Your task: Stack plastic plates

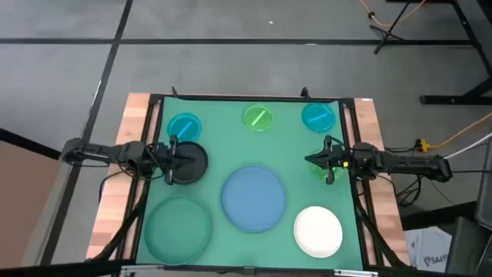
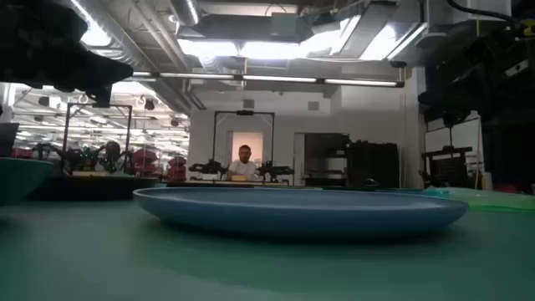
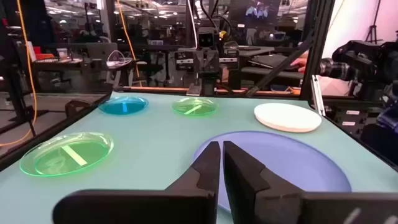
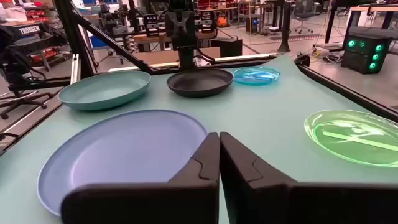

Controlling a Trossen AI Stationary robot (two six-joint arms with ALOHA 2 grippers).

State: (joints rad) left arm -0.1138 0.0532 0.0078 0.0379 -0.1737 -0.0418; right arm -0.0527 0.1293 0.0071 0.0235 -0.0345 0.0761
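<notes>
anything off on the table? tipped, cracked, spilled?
Nothing stands out. Every plate lies flat and separate on the mat: blue plate, white plate, green plate, small ones along the far edge. Nothing stacked yet.

Green table mat (image 1: 231, 154). Large blue plate (image 1: 254, 198), large dark-green plate (image 1: 178, 226), white plate (image 1: 318, 231), black plate (image 1: 187, 162). Two translucent cyan plates (image 1: 184, 126) (image 1: 317, 117), each striped. Lime-green plate (image 1: 258, 118), pale stripe across it.
</notes>
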